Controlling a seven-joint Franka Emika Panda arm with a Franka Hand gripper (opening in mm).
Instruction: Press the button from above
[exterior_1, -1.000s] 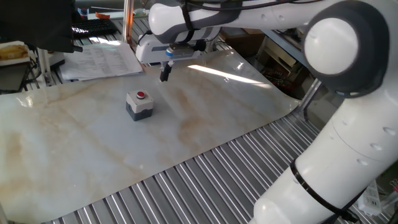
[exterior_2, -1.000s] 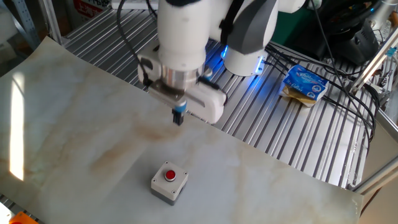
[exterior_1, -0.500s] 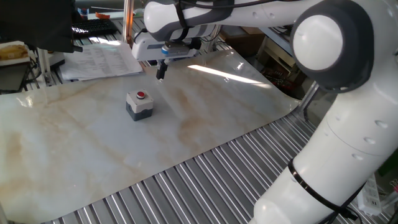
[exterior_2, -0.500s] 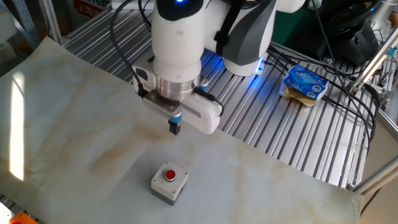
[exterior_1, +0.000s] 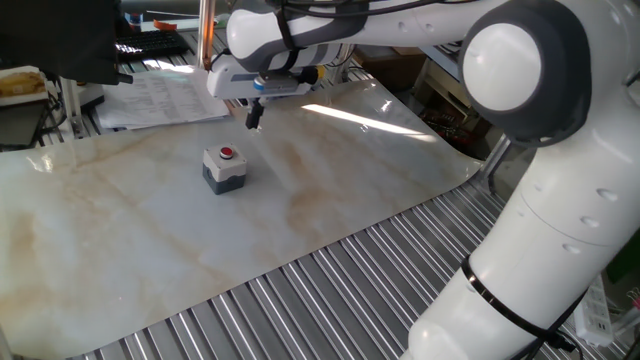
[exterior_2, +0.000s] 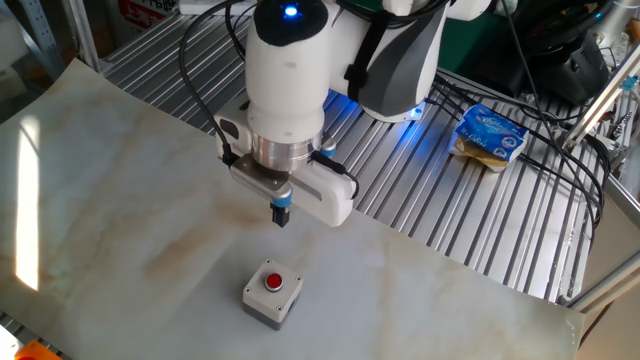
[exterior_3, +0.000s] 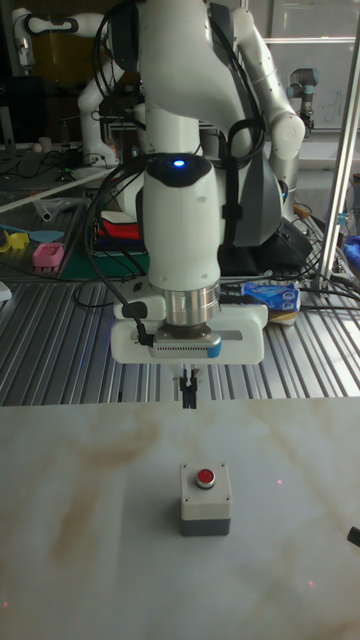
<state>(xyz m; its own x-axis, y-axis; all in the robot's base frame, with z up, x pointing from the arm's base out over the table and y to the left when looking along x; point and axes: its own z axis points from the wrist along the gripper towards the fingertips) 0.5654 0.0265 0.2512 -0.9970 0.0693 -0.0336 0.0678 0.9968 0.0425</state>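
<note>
A workshop scene: a pale, marble-patterned sheet (exterior_2: 120, 180) lies across a bench (exterior_2: 480, 230) of ribbed metal slats, with cables, racks and other equipment crowding the background.

Nearest the tall fixed camera, the button (exterior_3: 205, 497) sits alone on the sheet. It is a small box with a dark grey base, a light grey upper part and 1 round red cap in the middle of its top face. It stands upright and flat, with bare sheet all around it.

Just behind it, and higher up, hangs the gripper (exterior_3: 188, 389) of a large white robot arm (exterior_3: 181, 230), pointing straight down. The jaws look like 1 thin dark tip, with no gap between them, so they are closed. They hold nothing. In both fixed views the tip is clear of the box, above the sheet and a little to the arm's side of it, not yet over the red cap.

Farther back, past the sheet's edge, a blue and white packet (exterior_2: 488, 134) lies on the slats, and a stack of papers (exterior_1: 160, 98) rests beyond the far corner.

The box looks rigid and light, probably hard plastic, so a push off centre could slide or tip it on the smooth sheet. No hold is needed: the contact point should be the centre of the red cap, pressed straight down so the force goes into the bench. The cap likely gives way with a short, springy travel.
</note>
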